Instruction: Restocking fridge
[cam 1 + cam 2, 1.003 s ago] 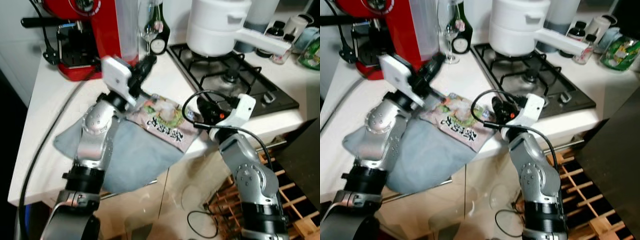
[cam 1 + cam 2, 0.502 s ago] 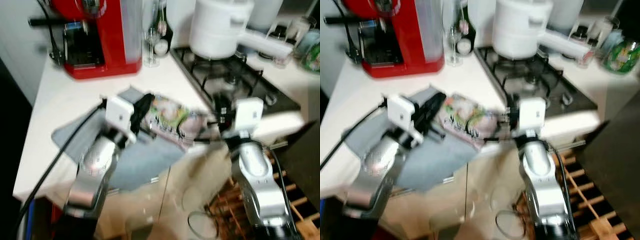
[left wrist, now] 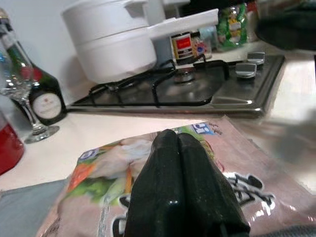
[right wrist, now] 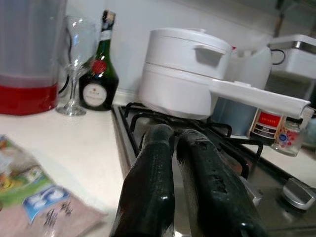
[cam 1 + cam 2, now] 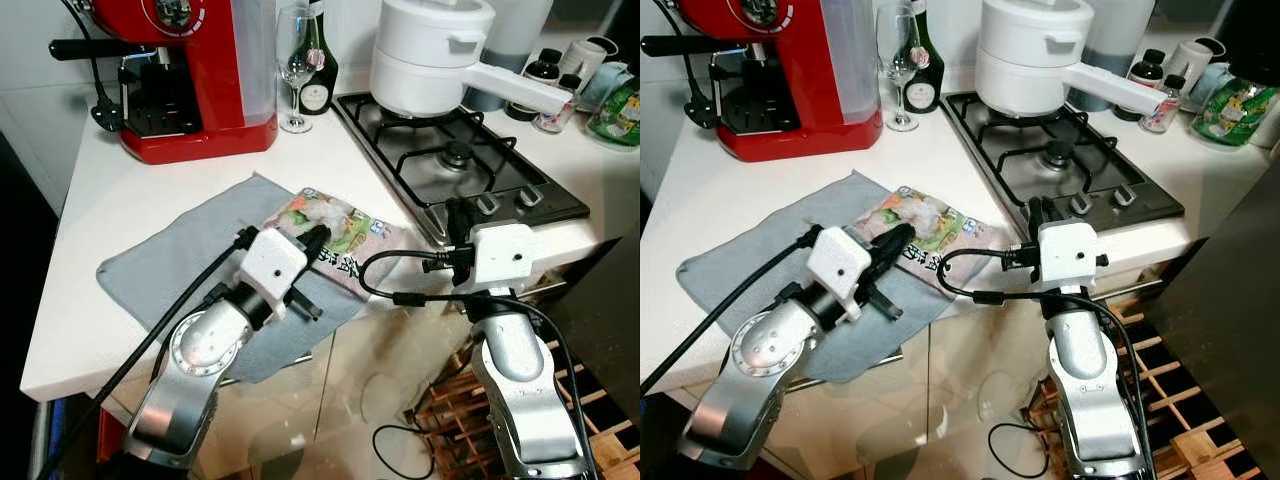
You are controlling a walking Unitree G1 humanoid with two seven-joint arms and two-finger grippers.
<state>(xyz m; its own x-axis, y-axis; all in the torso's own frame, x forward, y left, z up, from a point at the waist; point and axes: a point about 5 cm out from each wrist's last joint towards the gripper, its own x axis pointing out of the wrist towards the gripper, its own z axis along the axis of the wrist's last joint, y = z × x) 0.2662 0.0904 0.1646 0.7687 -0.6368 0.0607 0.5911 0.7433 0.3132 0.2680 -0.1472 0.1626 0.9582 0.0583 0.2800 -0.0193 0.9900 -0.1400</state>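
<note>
A pink food packet [image 5: 345, 222] printed with vegetables lies flat on a grey cloth [image 5: 170, 250] near the front edge of the white counter. My left gripper [image 5: 319, 234] is shut, its fingertips low over the packet's near side, with nothing between them. In the left wrist view the two black fingers [image 3: 190, 163] press together above the packet [image 3: 98, 168]. My right gripper [image 5: 456, 212] is shut and holds nothing. It stands at the counter edge beside the hob [image 5: 460, 160], to the right of the packet. Its fingers [image 4: 153, 163] point at the hob [image 4: 232, 143].
A red coffee machine [image 5: 190, 70], a wine glass [image 5: 293, 50] and a dark bottle [image 5: 318, 70] stand at the back. A white pot [image 5: 430, 55] sits on the hob. Jars [image 5: 550, 85] crowd the back right. A wooden rack [image 5: 560, 400] stands on the floor below.
The view has shifted. My left gripper has come down from above the packet's far end to its near side. My right gripper has drawn away from the packet's edge toward the hob.
</note>
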